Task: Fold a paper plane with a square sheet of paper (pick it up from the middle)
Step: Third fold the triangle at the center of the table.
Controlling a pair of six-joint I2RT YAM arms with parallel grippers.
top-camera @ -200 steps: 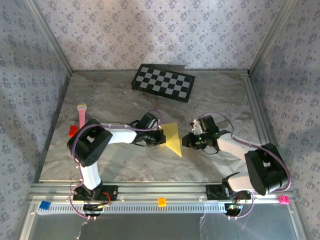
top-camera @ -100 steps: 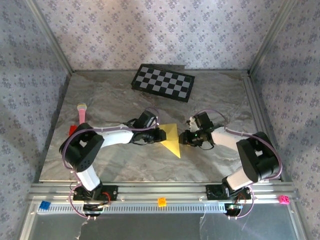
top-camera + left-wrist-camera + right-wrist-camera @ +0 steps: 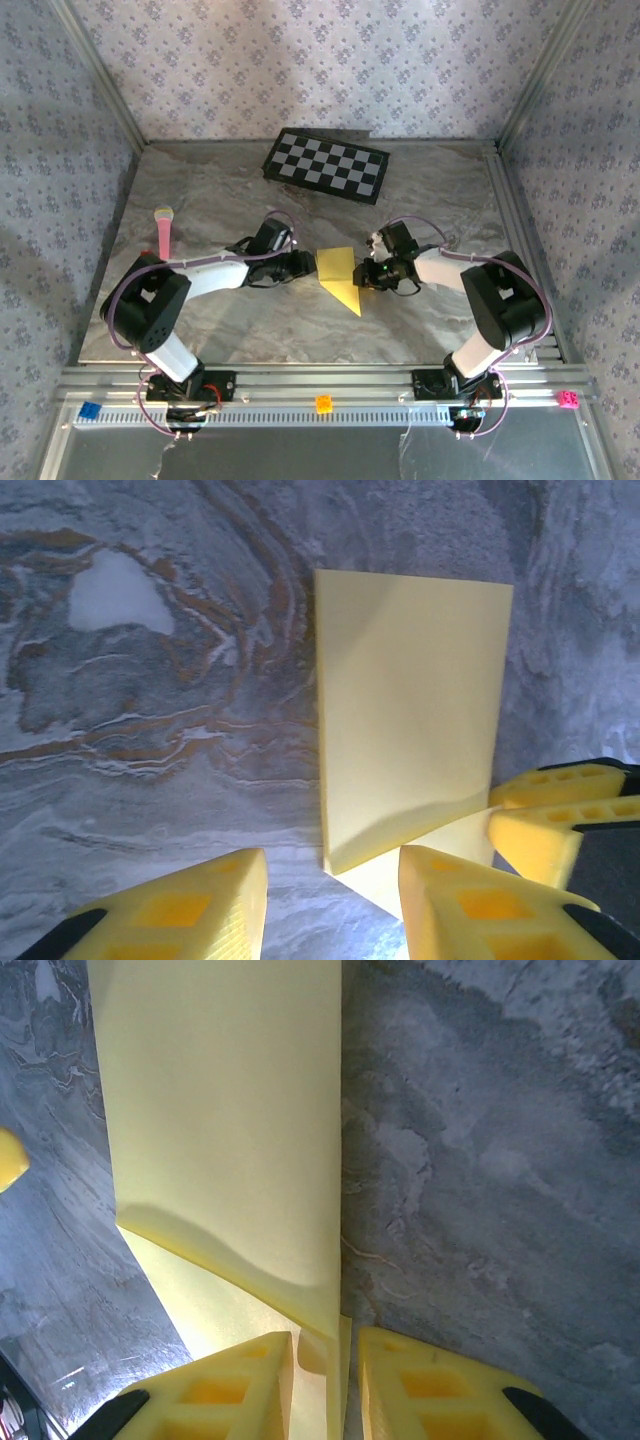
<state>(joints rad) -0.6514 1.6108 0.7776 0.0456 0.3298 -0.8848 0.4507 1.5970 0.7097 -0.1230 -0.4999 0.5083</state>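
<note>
**Neither side pinched, one flap loose**

Nearest me, a small orange block [image 3: 323, 403] sat on the metal rail by the arm bases, well clear of the work. Beyond it, mid-way across the grey marbled tabletop [image 3: 230, 330], lay the thin yellow square sheet of paper [image 3: 410, 700]. It was folded over on itself into a tall panel, with a pointed tail towards the near edge. The arms met over it from either side.

The left gripper [image 3: 332, 860] stood with its jaws apart, straddling the flap's near corner without clamping it. The right gripper [image 3: 325, 1340] was narrowed onto the sheet's right-hand edge, but I judged it not to be pinching there yet.

The top flap bowed up at its near corner, with shadow beneath it. With neither side held yet, I thought a pull from the right could swivel the sheet on that slick stone. The layers might then slide out of line and leave the crease crooked. Had the left jaws closed where they stood, they might have caught just the upper layer and crumpled it.

Farther back, the black-and-white checkerboard [image 3: 326, 166] lay near the wall, well apart.
</note>
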